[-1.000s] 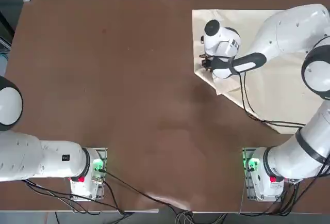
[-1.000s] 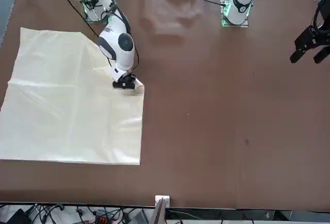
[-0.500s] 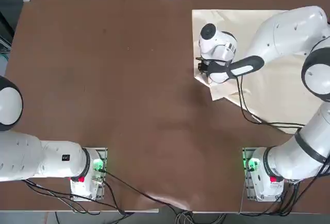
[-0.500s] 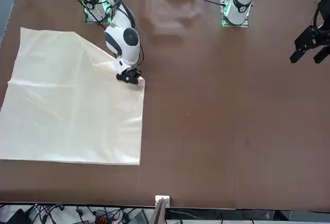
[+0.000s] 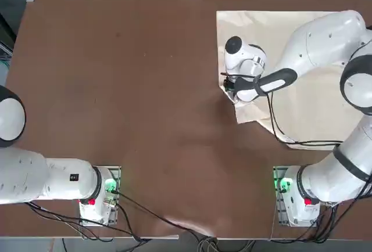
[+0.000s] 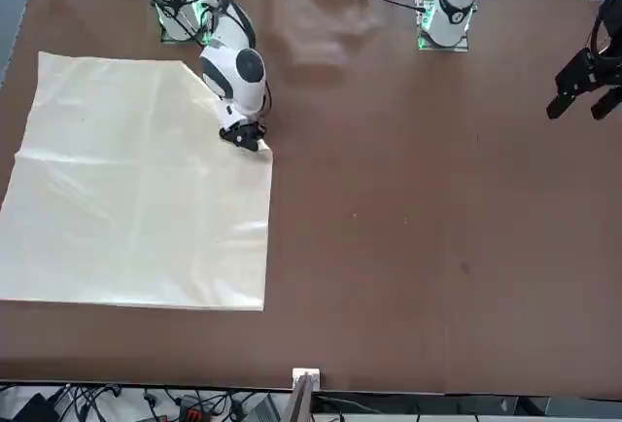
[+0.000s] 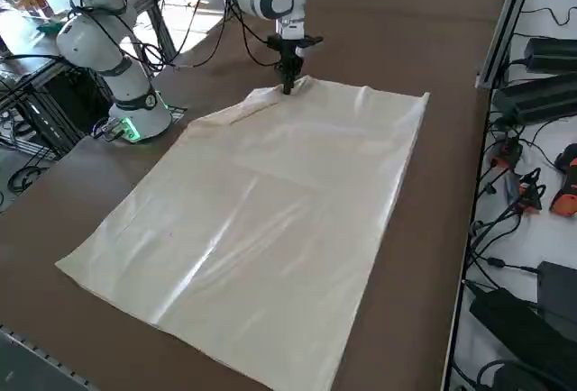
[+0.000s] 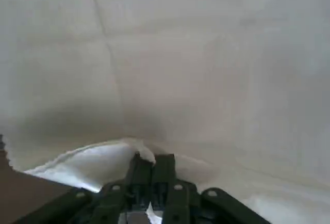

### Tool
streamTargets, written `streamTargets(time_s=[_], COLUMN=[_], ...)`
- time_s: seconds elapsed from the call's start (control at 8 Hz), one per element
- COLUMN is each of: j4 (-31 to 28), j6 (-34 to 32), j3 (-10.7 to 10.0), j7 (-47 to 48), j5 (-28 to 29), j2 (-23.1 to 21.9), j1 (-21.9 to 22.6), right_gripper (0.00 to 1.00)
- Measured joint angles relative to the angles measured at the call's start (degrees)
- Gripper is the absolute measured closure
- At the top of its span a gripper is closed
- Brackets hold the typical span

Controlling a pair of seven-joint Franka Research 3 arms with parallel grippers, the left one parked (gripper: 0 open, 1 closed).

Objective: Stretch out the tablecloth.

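The tablecloth (image 5: 308,83) is a large cream sheet spread over the right half of the brown table, also seen as the tablecloth (image 6: 126,198) in the front view. Its near-left corner is still turned in, so that edge runs diagonally. My right gripper (image 5: 228,85) is low over the cloth's left edge, shut on a raised fold of it. In the right side view the gripper (image 7: 288,83) pinches the cloth at its far edge. The wrist view shows the fingers (image 8: 165,175) pressed together with a lip of tablecloth (image 8: 180,53) between them.
Bare brown table (image 5: 128,89) stretches left of the cloth. The right arm's base (image 5: 290,197) with its cables stands just in front of the cloth's near edge. Beyond the table's right edge lie chargers and cables (image 7: 532,94).
My right gripper has pulled the pinched cloth edge toward the robot's side and slightly left. The turned-in corner has partly opened out, and the diagonal edge has shifted closer to the arm's base.
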Motion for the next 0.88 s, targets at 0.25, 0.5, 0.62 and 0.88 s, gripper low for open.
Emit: streamTargets(time_s=[0.25, 0.5, 0.62, 0.88], j4=[-0.3, -0.4, -0.5, -0.7], j6=[0.0, 0.2, 0.8, 2.2], j3=[1.9, 3.0, 3.4, 4.5], j7=[0.5, 0.9, 1.4, 3.5], j5=[3.8, 6.5, 7.2, 7.8], j2=[0.0, 0.1, 0.2, 0.9], j1=[0.0, 0.1, 0.1, 0.2], right_gripper=[0.97, 0.97, 0.97, 0.97])
